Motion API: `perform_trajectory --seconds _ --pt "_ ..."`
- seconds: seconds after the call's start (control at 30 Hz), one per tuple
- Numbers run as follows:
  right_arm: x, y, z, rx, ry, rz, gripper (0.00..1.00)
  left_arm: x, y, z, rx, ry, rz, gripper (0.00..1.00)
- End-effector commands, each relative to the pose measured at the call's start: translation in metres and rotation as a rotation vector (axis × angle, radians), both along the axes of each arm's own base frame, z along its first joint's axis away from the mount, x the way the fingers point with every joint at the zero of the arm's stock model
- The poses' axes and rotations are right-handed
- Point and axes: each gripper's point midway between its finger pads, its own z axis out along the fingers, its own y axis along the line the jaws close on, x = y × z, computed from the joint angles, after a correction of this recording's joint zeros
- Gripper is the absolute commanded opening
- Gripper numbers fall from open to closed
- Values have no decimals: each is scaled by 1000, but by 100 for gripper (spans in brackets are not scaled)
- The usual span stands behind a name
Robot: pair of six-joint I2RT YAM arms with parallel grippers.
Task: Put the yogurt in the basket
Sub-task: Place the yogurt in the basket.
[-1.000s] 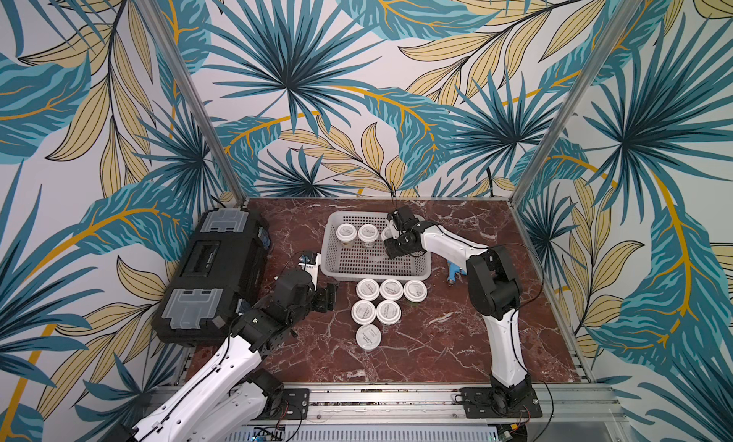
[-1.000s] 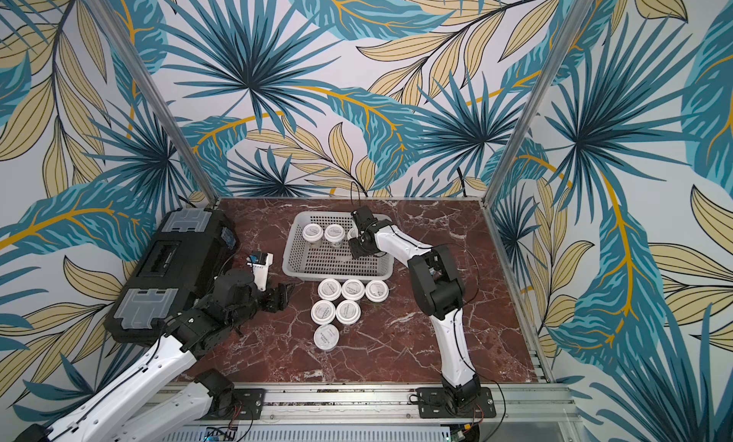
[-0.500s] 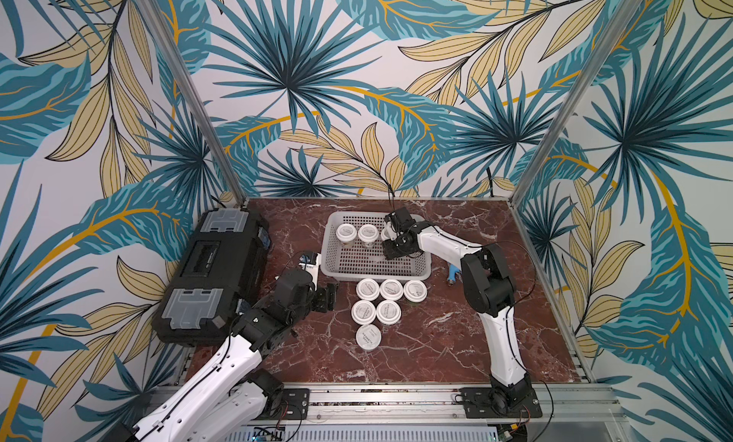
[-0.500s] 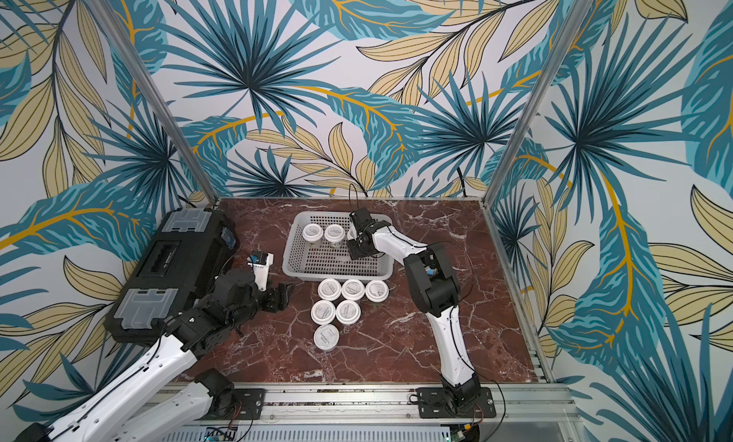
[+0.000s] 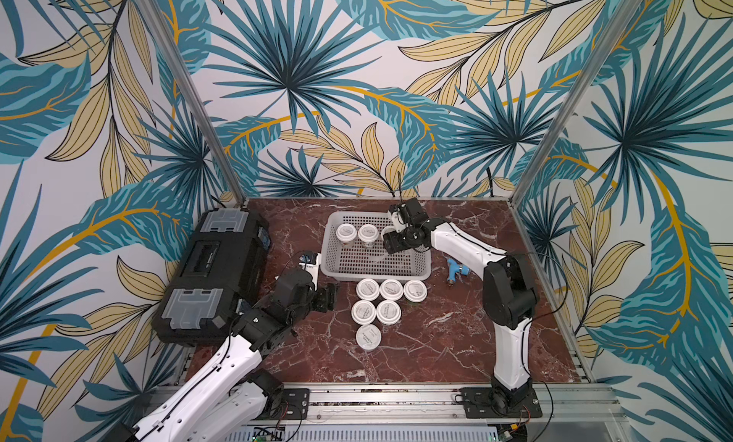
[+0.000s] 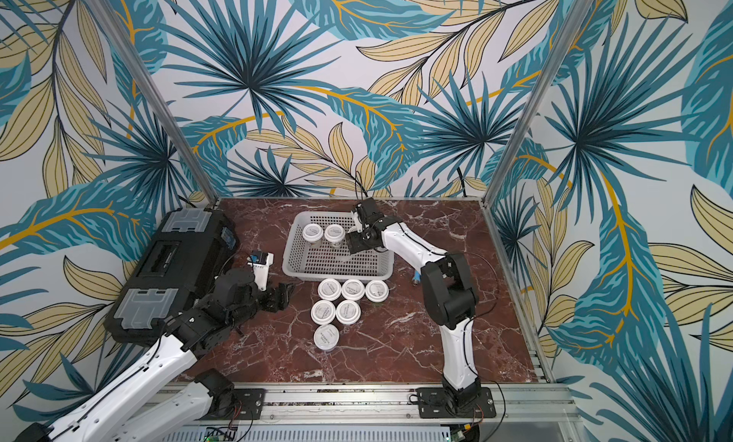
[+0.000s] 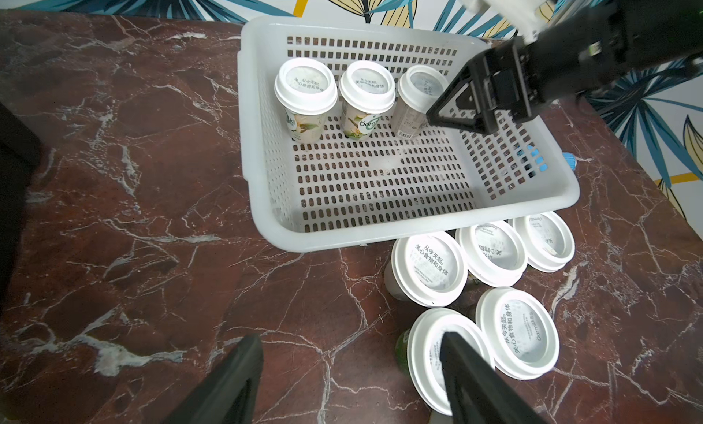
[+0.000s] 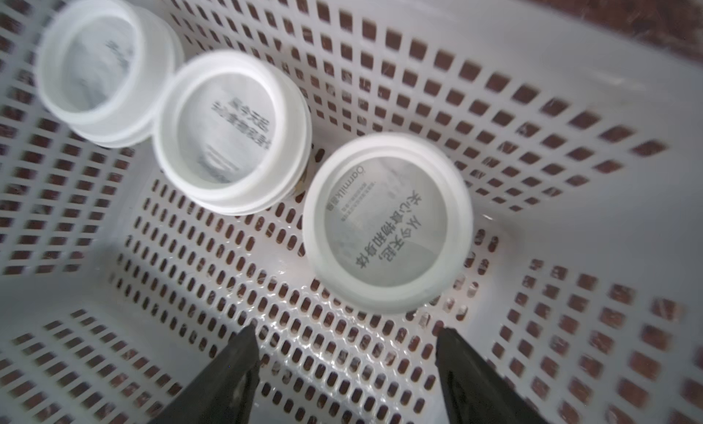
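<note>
hovers above clear white-lidded yogurt jar [image 8: 388, 222] in white perforated plastic basket [image 5: 377, 272], right fingers [image 5: 388, 245] wide apart, empty; left fingers [image 5: 327, 297] apart, empty, near six jars [image 5: 390, 290] on red marble worktop [image 5: 436, 341].

Both top views are bright and evenly lit from above; the yogurt jars [image 5: 368, 337] cast only short, soft shadows on the marble tabletop [image 5: 436, 341]; the aluminium posts [image 5: 190, 91] splay toward the corners; the left wrist view is crisp, with a pale sheen on the basket [image 7: 380, 182] floor; the right wrist view is motion-smeared, worst at the farthest lid [image 8: 95, 64].
</note>
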Motion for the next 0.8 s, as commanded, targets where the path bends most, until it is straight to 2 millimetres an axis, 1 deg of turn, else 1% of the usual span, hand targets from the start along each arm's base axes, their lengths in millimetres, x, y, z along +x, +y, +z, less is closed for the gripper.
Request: perform_trajectory --seconds 0.0,0.1,0.17,0.23,0.27,0.33,0.37,0.4,0.43,0.5,0.6,0.63,0.73,0.77 --pt "-27 -10 13 -12 45 26 79 6 -7 15 -31 -37 -21 79" --pt "-46 -16 35 12 36 28 79 14 -12 27 -23 -60 -36 81" --pt "-62 -24 53 22 26 26 80 27 -15 44 -9 -88 -26 82" --pt "-79 -35 69 14 19 20 80 42 -19 68 -23 -141 -4 82" --pt "-87 -40 75 9 19 15 80 51 -16 79 -26 -174 30 82" --pt "-108 -54 84 -6 24 2 81 68 -18 99 -75 -224 64 82" --pt "-117 -59 86 -10 33 -6 81 75 -18 106 -95 -244 80 82" --pt "-127 -65 83 -17 54 -11 81 82 -18 110 -108 -255 97 82" --pt "-138 -69 81 -18 74 -17 81 87 -17 112 -114 -266 120 82" --pt "-156 -77 74 -19 111 -29 81 94 -12 109 -124 -279 165 86" --pt "-178 -87 58 -39 154 -46 81 94 -5 100 -153 -319 197 86" --pt "-185 -90 51 -49 172 -50 82 93 -1 92 -143 -323 204 87" --pt "-199 -96 39 -62 207 -60 82 90 17 71 -122 -300 236 86" --pt "-202 -97 35 -66 215 -63 82 87 21 66 -128 -298 241 87"
